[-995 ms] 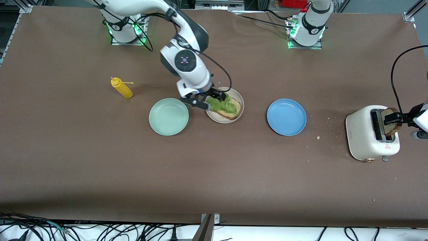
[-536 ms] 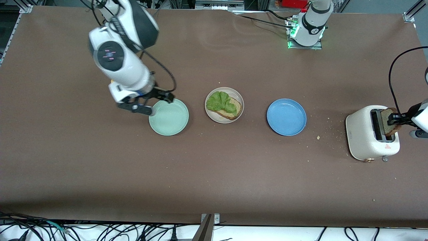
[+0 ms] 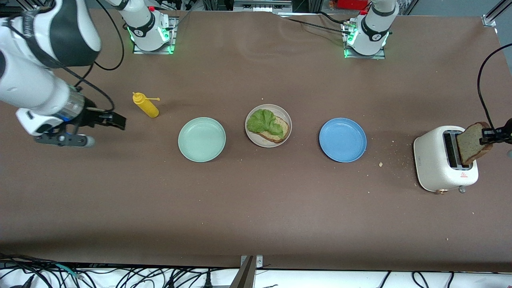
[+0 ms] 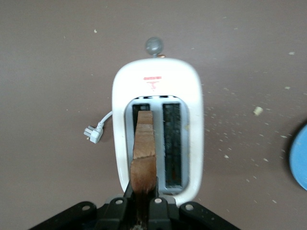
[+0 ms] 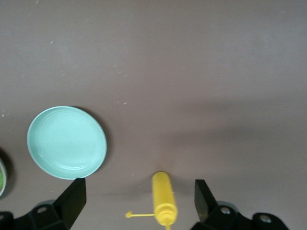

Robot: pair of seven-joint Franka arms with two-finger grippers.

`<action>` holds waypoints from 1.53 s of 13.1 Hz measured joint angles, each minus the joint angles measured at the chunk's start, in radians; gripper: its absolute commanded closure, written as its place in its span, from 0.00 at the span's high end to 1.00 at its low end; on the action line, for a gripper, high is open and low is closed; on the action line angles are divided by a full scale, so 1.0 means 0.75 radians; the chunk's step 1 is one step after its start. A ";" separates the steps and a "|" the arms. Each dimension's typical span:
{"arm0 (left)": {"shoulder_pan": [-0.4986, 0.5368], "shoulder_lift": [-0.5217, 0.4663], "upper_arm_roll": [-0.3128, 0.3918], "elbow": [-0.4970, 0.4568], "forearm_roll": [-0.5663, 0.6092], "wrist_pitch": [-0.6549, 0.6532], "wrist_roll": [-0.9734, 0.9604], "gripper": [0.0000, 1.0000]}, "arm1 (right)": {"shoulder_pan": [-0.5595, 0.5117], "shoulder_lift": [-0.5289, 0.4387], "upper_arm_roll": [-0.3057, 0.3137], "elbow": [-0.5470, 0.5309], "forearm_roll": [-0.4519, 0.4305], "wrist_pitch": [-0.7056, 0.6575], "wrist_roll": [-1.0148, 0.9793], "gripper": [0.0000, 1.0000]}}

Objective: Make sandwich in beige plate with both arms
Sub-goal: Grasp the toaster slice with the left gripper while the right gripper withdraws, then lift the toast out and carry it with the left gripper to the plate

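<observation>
Tan bread slice (image 3: pixel 472 142) is pinched in my left hand (image 3: pixel 489 136), fingers clamped on its top edge. Slice hangs upright, bottom corner still in a slot of the white toaster (image 3: pixel 440 164) at the left arm's end of the bench (image 3: pixel 256 208). In the left wrist view the slice (image 4: pixel 144 153) sits in one slot, the other slot bare; toaster (image 4: pixel 156 86) has a red mark near a grey knob (image 4: pixel 154 45), and its white plug (image 4: pixel 92 134) lies loose on the bench just beside it.

My right hand (image 3: pixel 86 130) is wide, holding nothing, up over bare bench at the right arm's end. Right wrist view shows both fingers (image 5: pixel 72 196) well apart with the yellow squeeze bottle (image 5: pixel 164 196) lying on the bench between them, below.

Beige plate (image 3: pixel 287 134) is mid-bench. On it: one bread slice (image 3: pixel 280 130) flat, green lettuce leaf (image 3: pixel 262 122) on top, covering most of it, one corner of bread showing. No second slice on it yet.

Mint green plate (image 3: pixel 202 139) is beside the beige plate toward the right arm's end, blue plate (image 3: pixel 343 140) beside it toward the left arm's end. Neither touches it. Yellow bottle (image 3: pixel 146 105) lies between the mint plate and my right hand, farther from the front camera than the mint plate. Crumbs (image 3: pixel 380 164) scattered on the bench between blue plate and toaster.
</observation>
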 measured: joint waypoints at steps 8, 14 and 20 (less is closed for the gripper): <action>-0.021 -0.042 -0.432 0.113 -0.087 -0.327 -0.014 0.00 | -0.009 0.002 -0.125 0.011 -0.034 0.000 -0.041 1.00; -0.209 0.124 -0.459 0.104 -0.566 -0.340 -0.307 0.00 | -0.010 0.004 -0.129 0.014 -0.031 -0.001 -0.041 1.00; -0.466 0.430 -0.460 0.101 -0.986 -0.061 -0.403 0.00 | -0.006 0.008 -0.125 0.060 -0.031 -0.002 -0.043 1.00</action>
